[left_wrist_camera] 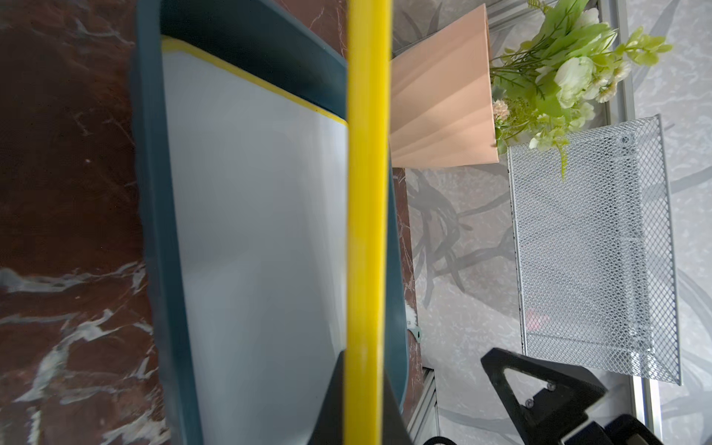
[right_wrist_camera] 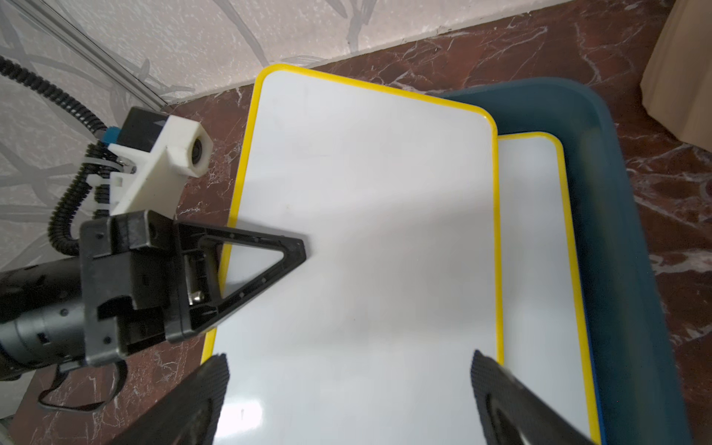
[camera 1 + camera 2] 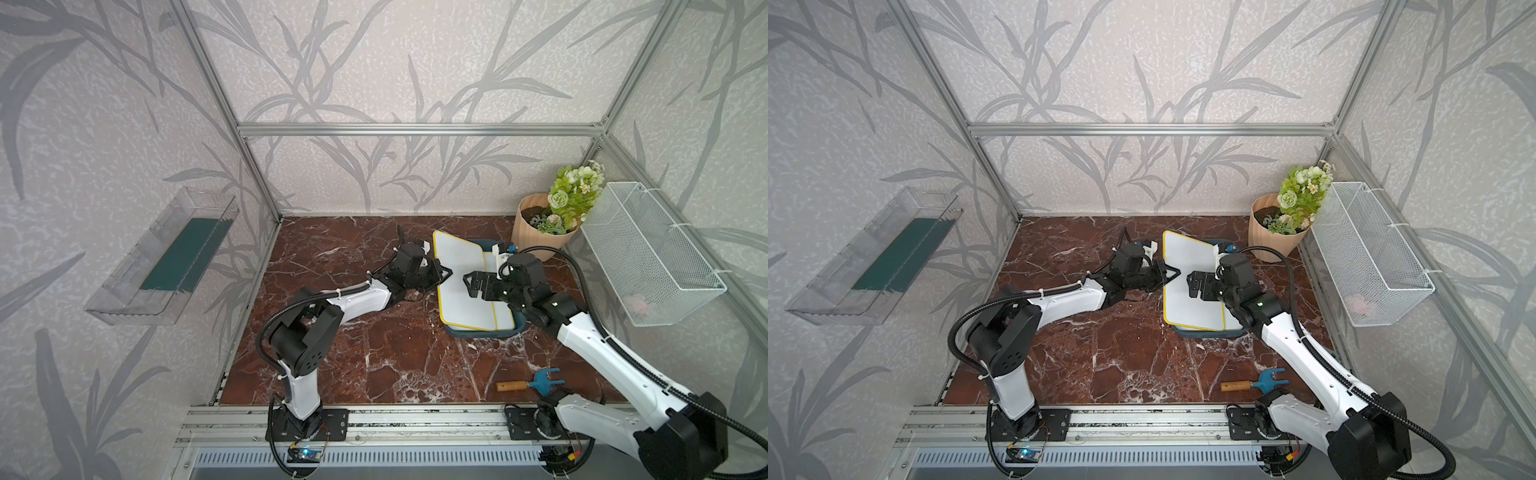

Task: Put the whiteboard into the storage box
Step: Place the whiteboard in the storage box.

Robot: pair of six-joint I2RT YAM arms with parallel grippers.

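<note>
left end effector (image 3: 446, 273) tight on upper whiteboard (image 3: 459, 301) edge over storage box (image 3: 478, 333), right end effector (image 3: 468, 286) agape

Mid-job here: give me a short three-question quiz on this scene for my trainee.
1. True or false: the left claw is shut on an edge of the upper whiteboard.
2. The right claw is: A) open above the boards; B) shut on the trowel; C) inside the mesh basket.
3. Fill in: the lower whiteboard lies inside the ____.
Key: 1 true; 2 A; 3 storage box.
</note>
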